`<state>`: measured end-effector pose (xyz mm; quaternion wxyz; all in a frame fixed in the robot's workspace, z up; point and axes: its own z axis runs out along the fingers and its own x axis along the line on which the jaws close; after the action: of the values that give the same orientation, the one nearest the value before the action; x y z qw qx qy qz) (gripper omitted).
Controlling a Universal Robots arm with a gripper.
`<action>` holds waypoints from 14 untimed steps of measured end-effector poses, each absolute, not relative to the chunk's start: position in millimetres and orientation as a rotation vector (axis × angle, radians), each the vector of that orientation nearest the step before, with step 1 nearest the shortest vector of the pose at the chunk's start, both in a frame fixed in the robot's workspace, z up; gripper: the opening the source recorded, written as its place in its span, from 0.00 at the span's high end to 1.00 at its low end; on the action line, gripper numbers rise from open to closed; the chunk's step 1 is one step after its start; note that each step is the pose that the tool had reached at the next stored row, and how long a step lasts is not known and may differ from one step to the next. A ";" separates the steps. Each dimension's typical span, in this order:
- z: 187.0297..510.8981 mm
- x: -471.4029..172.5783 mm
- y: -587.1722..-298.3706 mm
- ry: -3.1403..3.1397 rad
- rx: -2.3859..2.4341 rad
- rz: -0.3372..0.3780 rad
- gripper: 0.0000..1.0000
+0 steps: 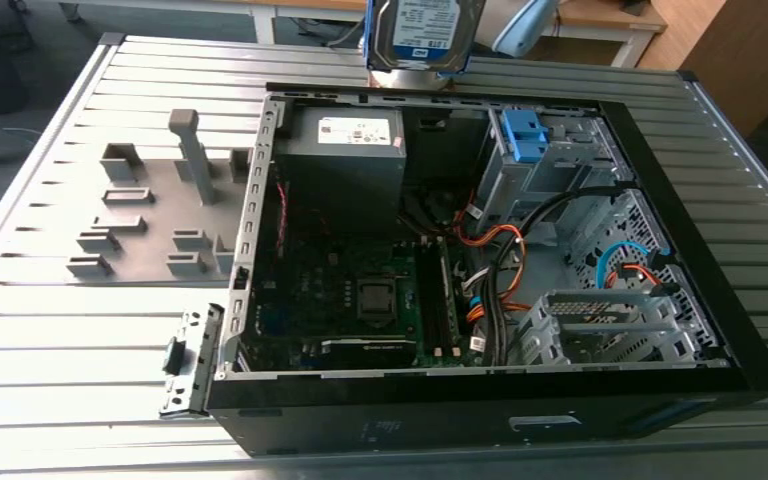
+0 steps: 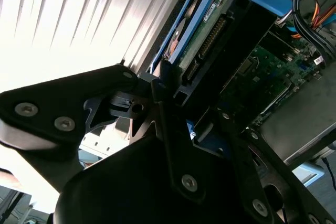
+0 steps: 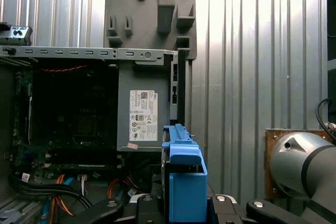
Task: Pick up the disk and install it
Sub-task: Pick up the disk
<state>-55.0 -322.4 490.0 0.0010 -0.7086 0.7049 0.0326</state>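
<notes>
Claw (image 2: pixel 194 103) pinches the disk (image 2: pixel 207 30) at one end, jaws closed on either side of it. This grip probably leaves most of the blue carrier free for seating. In the exterior view the disk (image 1: pixel 418 35) is held on edge, label outward, above the far rim of the case (image 1: pixel 704 180) and clear of it. The case lies on its side on the counter (image 1: pixel 51 330) with its panel off, so the interior opens upward for access from above. At its far end the drive cage (image 1: pixel 544 160) stands beside the power supply (image 1: pixel 344 150).
</notes>
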 end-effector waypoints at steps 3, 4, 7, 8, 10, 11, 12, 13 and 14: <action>490.1 -55.0 -324.3 2.213 -2.225 0.102 0.64; 490.0 -55.0 -324.9 2.213 -2.225 0.102 0.64; 490.1 -55.0 -327.0 2.213 -2.225 0.102 0.64; 490.1 -55.0 -327.6 2.213 -2.225 0.102 0.64; 490.0 -55.0 -329.1 2.213 -2.225 0.102 0.64; 490.0 -55.0 -329.8 2.213 -2.225 0.102 0.64; 490.0 -55.0 -330.4 2.213 -2.225 0.102 0.64; 490.0 -55.0 -331.1 2.213 -2.225 0.102 0.64; 490.1 -55.0 -331.8 2.213 -2.225 0.102 0.64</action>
<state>-55.0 -331.8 490.1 0.0009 -0.7086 0.7049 0.0326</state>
